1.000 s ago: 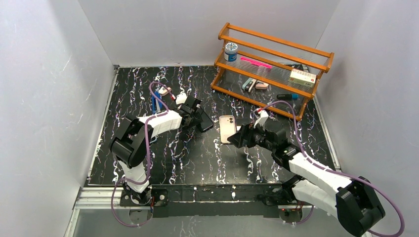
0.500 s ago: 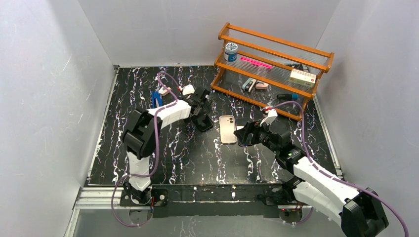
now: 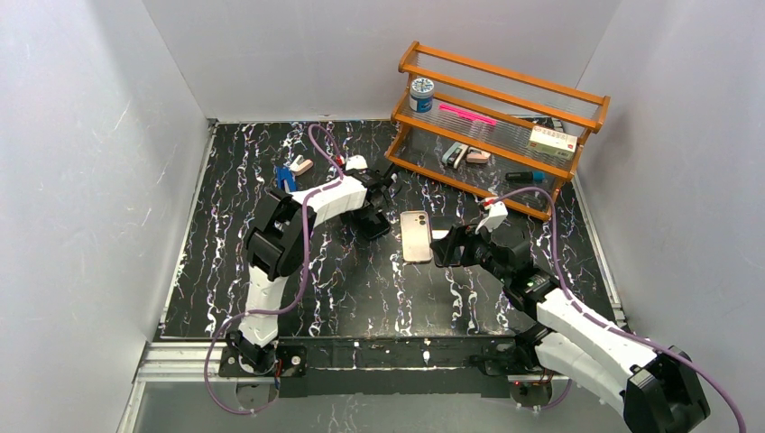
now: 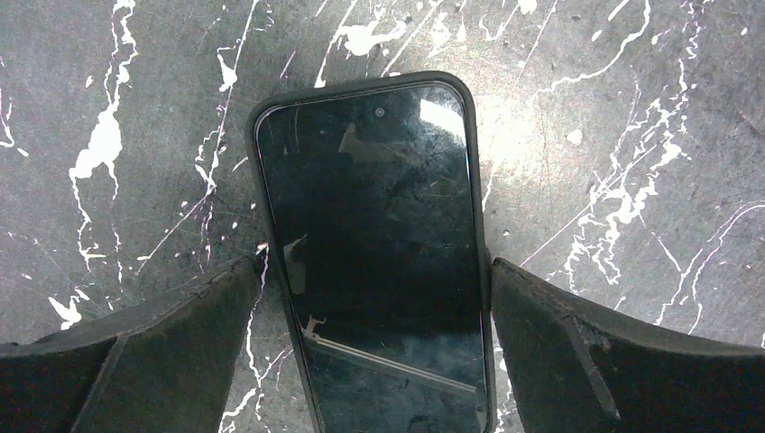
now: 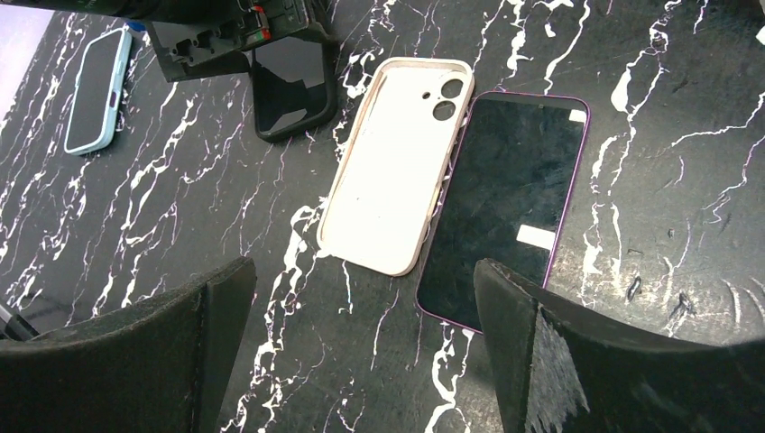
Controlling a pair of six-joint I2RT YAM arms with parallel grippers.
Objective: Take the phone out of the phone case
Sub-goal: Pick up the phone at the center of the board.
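A phone in a black case lies screen up on the marble table. My left gripper stands open astride it, one finger at each long edge, the right one close against the case. An empty cream phone case lies open side up at the table's middle. A purple-edged phone lies bare and screen up right beside it. My right gripper hovers open on the near side of those two, holding nothing. From above, the left gripper is over the black-cased phone, left of the cream case.
A phone in a light blue case lies at the far left. A wooden rack with small items stands at the back right. White walls close in three sides.
My left gripper has opened and the left arm has swung toward the back right over the black-cased phone. My right gripper has opened a little wider and shifted slightly right.
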